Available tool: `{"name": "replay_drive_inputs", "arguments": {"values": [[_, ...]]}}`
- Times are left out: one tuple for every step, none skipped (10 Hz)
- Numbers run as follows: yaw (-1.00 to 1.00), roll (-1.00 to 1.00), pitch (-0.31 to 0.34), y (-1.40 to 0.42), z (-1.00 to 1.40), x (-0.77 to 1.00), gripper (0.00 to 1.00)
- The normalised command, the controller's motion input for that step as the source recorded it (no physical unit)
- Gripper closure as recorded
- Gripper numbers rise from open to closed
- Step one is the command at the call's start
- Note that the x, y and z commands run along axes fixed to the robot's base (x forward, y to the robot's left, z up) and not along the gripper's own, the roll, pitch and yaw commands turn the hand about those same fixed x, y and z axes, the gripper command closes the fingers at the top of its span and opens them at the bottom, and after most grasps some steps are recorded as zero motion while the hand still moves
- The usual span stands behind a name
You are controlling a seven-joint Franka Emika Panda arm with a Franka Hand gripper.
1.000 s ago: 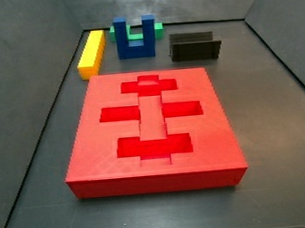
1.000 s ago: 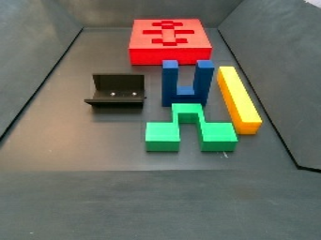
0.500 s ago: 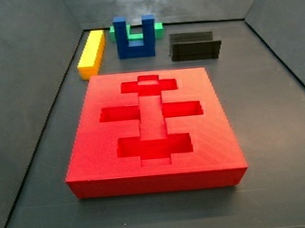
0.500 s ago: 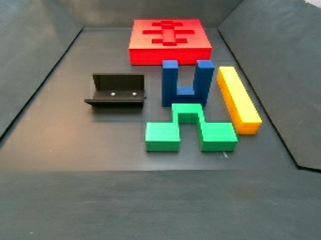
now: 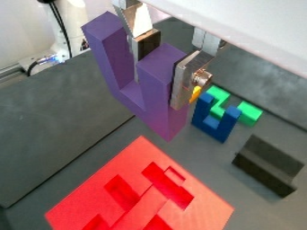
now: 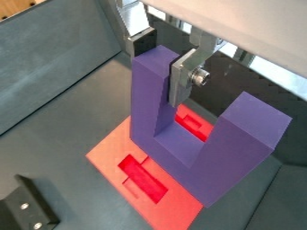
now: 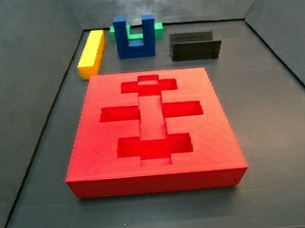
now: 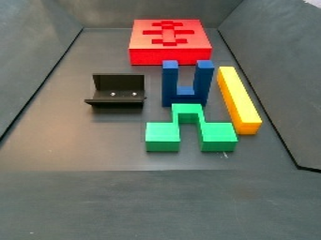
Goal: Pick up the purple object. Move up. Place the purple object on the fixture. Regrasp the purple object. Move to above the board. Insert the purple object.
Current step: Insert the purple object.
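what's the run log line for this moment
gripper: shut on purple object | position: above the board, out of both side views | fixture: empty | insert: not yet done

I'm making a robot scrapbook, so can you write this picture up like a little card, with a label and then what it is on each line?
end effector: above the board, seen only in the wrist views, shut on the purple object
purple object: U-shaped, one prong between the fingers
board: red, flat on the floor, cut-outs empty
fixture: dark, on the floor, nothing on it
blue block: stands upright
green block: lies in front of the blue block
yellow bar: beside the blue block
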Motion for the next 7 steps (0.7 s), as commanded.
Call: {"name": "replay_drive_inputs", "arguments": {"values": [[0.13, -0.01, -0.143, 0.00, -0.31, 0.12, 1.00], [0.15, -0.04, -0.144, 0.00, -0.29, 0.17, 1.00], [0.13, -0.05, -0.190, 0.00, -0.35, 0.18, 1.00], [0.14, -0.11, -0.219, 0.00, -0.43, 0.14, 1.00], [0.17, -0.17, -0.199, -0.02, -0.46, 0.05, 1.00], [0.22, -0.25, -0.160, -0.11, -0.45, 0.00, 1.00], [0.25, -0.29, -0.154, -0.15, -0.36, 0.00, 1.00]]}}
